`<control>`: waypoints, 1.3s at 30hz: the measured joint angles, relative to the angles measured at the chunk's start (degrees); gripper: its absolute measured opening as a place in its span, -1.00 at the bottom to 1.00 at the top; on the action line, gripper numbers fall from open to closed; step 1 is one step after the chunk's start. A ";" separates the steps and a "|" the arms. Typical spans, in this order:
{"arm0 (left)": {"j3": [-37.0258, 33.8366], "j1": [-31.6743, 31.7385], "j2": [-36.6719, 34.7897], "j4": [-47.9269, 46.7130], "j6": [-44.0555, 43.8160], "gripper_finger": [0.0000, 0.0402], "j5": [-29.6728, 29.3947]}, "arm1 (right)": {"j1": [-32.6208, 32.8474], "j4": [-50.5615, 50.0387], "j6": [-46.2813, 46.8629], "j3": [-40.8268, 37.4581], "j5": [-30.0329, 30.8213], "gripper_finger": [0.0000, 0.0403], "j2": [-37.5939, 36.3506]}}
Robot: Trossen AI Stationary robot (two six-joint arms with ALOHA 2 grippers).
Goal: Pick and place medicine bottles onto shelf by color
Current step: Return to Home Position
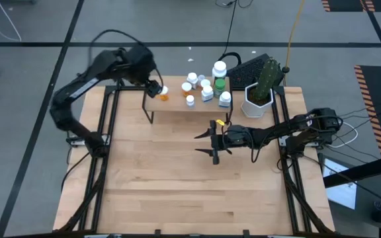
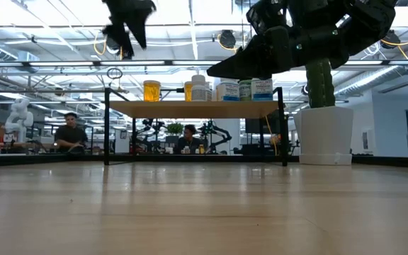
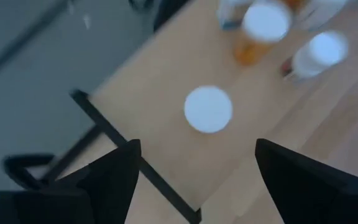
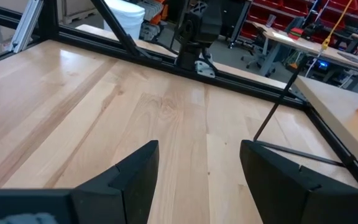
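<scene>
Tabletop, bottles on shelf — left gripper spread above, right gripper near

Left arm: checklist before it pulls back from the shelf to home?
1. Left end effector open, nothing held: ok.
2. Orange bottle under it upright on shelf, not gripped: ok.
3. Left end effector above the cap tops, per the low view: ok.
4. Right end effector open, empty, over bare table in front of shelf: ok.
5. Other bottles grouped by color: cannot tell.
</scene>
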 joint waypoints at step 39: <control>-85.87 -32.91 -60.76 87.04 9.65 -0.83 -2.83 | 0.55 -8.90 7.69 -9.87 5.56 -0.95 -28.11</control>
